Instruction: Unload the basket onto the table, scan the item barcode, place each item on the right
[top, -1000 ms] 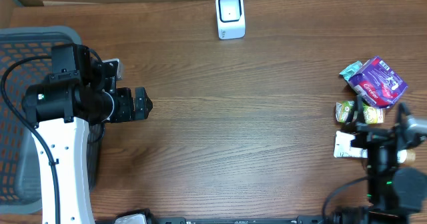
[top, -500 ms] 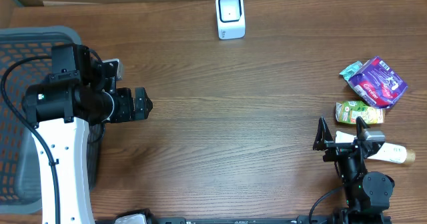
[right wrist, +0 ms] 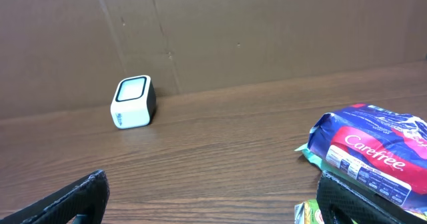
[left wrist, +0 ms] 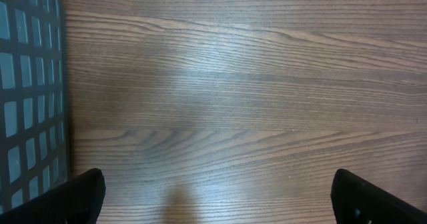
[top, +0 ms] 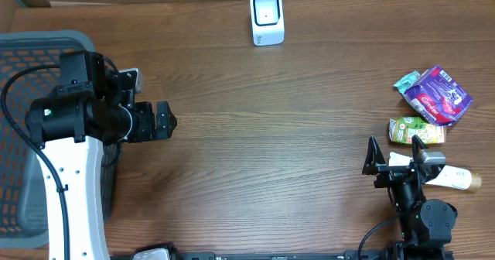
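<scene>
L arm (top: 73, 183): white link rises from the near edge and bends at the black wrist. The fwd section lies level, pointing toward the middle. L gripper (top: 165, 121) is wide open. In the wrist cam only its two dark fingertips (left wrist: 73, 197) show, at the lower corners.

R arm (top: 421, 213) sits low at the near right, folded compact. It is prob. aimed away from its base, but joint pose is hard to read from above. R gripper (top: 394, 158) is spread wide too, tips at opposite lower corners of its wrist cam.

overhead view evenly bright, shadows soft. left wrist view: pale sheen across the table (left wrist: 200, 71) grain; my left fingertips (left wrist: 73, 201) show as dark, soft-edged shapes in the bottom corners. right wrist view dimmer but sharp.
</scene>
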